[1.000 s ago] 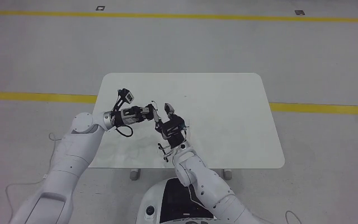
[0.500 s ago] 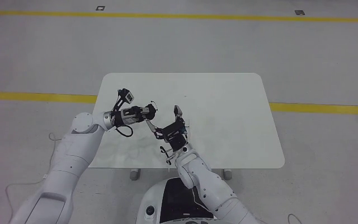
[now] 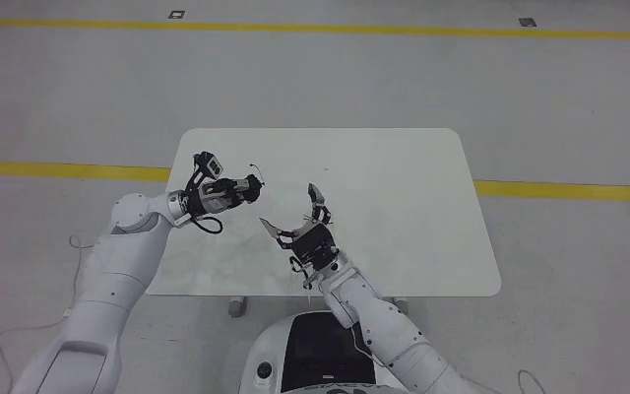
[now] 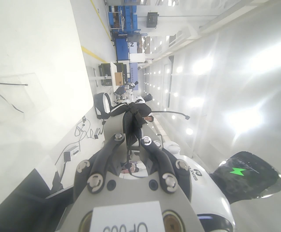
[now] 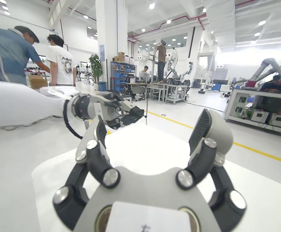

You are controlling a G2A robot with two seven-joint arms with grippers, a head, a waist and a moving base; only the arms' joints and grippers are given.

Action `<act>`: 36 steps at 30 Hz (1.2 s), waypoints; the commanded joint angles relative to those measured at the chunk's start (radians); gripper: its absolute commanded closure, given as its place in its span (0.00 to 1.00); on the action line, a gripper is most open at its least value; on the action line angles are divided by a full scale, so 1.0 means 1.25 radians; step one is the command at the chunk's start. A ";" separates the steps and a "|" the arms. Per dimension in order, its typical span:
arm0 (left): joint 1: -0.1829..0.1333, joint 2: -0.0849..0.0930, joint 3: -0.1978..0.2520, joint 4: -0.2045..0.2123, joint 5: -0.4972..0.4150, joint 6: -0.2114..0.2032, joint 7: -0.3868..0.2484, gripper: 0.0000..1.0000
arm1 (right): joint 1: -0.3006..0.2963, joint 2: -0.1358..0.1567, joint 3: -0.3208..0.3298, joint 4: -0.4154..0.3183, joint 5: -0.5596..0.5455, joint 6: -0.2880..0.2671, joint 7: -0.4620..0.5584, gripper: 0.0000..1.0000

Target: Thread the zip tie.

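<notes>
- Above the desk's left half, the black zip tie stands upright in the air.
- The left claw is clamped on the tie's lower part.
- The right claw is spread wide and empty, near the tie but apart from it.

The floor is pale grey and shiny, with yellow lines painted across it. A white bench with round corners stands on it. The room is a big, bright hall. A fat white pillar goes up to the ceiling, where round lamps shine. Blue shelves and a green plant stand far back
</notes>
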 commanded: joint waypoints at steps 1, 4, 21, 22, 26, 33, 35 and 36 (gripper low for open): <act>0.003 0.004 -0.008 -0.008 -0.017 0.048 -0.018 1.00 | 0.057 0.029 -0.074 0.045 0.000 0.095 -0.011 0.00; 0.011 0.010 -0.022 -0.034 -0.023 0.078 -0.012 1.00 | 0.141 0.061 -0.184 0.096 0.000 0.159 0.003 0.00; 0.021 0.011 0.000 -0.062 -0.059 0.120 -0.057 1.00 | 0.155 0.061 -0.168 0.109 0.000 0.159 -0.031 0.00; 0.021 0.011 0.000 -0.062 -0.059 0.120 -0.057 1.00 | 0.155 0.061 -0.168 0.109 0.000 0.159 -0.031 0.00; 0.022 0.011 0.000 -0.064 -0.060 0.119 -0.052 1.00 | 0.155 0.061 -0.168 0.109 0.000 0.159 -0.031 0.00; 0.042 0.014 0.001 -0.094 -0.120 0.164 -0.067 1.00 | 0.146 0.061 -0.158 0.101 0.000 0.158 -0.054 0.00; 0.045 0.018 -0.002 -0.097 -0.123 0.164 -0.067 1.00 | 0.144 0.059 -0.154 0.103 0.000 0.159 -0.064 0.18; 0.046 0.020 -0.005 -0.094 -0.114 0.156 -0.067 1.00 | 0.143 0.057 -0.151 0.104 0.000 0.159 -0.070 0.42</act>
